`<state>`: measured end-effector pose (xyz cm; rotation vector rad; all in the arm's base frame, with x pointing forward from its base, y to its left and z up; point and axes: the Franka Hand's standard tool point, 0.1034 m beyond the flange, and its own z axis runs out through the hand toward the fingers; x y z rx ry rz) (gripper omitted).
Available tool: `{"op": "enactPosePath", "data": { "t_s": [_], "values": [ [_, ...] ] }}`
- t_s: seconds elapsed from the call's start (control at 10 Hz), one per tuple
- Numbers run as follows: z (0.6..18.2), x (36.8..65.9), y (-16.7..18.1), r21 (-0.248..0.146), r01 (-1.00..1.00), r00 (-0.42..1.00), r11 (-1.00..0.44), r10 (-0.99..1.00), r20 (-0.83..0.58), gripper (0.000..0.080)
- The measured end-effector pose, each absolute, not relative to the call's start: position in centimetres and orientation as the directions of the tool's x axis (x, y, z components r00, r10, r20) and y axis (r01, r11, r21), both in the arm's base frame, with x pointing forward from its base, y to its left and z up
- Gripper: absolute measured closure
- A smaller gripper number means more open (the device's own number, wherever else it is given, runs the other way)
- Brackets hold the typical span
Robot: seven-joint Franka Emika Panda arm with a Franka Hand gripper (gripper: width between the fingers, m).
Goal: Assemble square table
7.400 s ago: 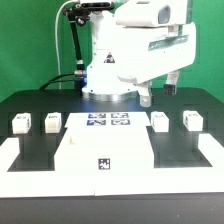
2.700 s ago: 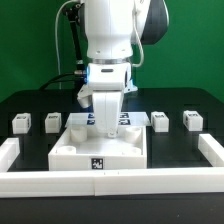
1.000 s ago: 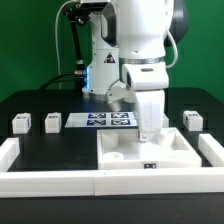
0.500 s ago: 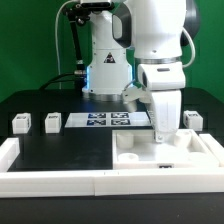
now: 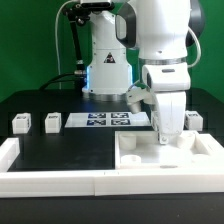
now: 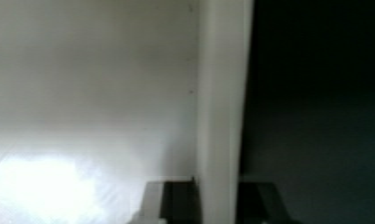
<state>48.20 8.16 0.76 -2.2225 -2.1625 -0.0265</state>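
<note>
The square table's top [image 5: 150, 158], a white slab with a raised rim, lies at the front on the exterior view's right, against the border rails. My gripper [image 5: 168, 136] stands upright over its far rim and is shut on that rim. In the wrist view the rim [image 6: 223, 90] runs between my two dark fingers [image 6: 175, 200], with the slab's face [image 6: 86, 100] on one side and dark table on the other. Two leg blocks [image 5: 19, 124] [image 5: 52, 122] sit at the left and one [image 5: 193, 120] at the right. A fourth is hidden behind my arm.
White border rails run along the front [image 5: 50, 181], the left [image 5: 8, 150] and the right [image 5: 214, 146] of the black table. The marker board [image 5: 105, 120] lies flat in front of the robot's base.
The table top has slid from the middle to the exterior view's right with my gripper on its rim, and now sits in the right front corner. The leg blocks have not moved.
</note>
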Motion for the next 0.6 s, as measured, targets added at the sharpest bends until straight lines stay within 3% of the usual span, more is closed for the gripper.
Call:
{"op": "enactPosePath", "data": {
  "t_s": [0.1, 0.2, 0.3, 0.4, 0.5, 0.6],
  "values": [
    [0.75, 48.19, 8.15, -0.017, 0.999, 0.028, -0.027, 0.999, 0.041, 0.0736],
    [0.74, 48.19, 8.14, -0.017, 0.999, 0.028, -0.027, 0.999, 0.041, 0.0541],
    [0.74, 48.19, 8.14, -0.017, 0.999, 0.028, -0.028, 0.999, 0.041, 0.0541],
    [0.73, 48.19, 8.13, -0.018, 0.999, 0.029, -0.028, 0.999, 0.041, 0.0356],
    [0.73, 48.19, 8.12, -0.018, 0.999, 0.029, -0.028, 0.999, 0.041, 0.0356],
    [0.73, 48.19, 8.11, -0.018, 0.999, 0.029, -0.028, 0.999, 0.041, 0.0203]
  ]
}}
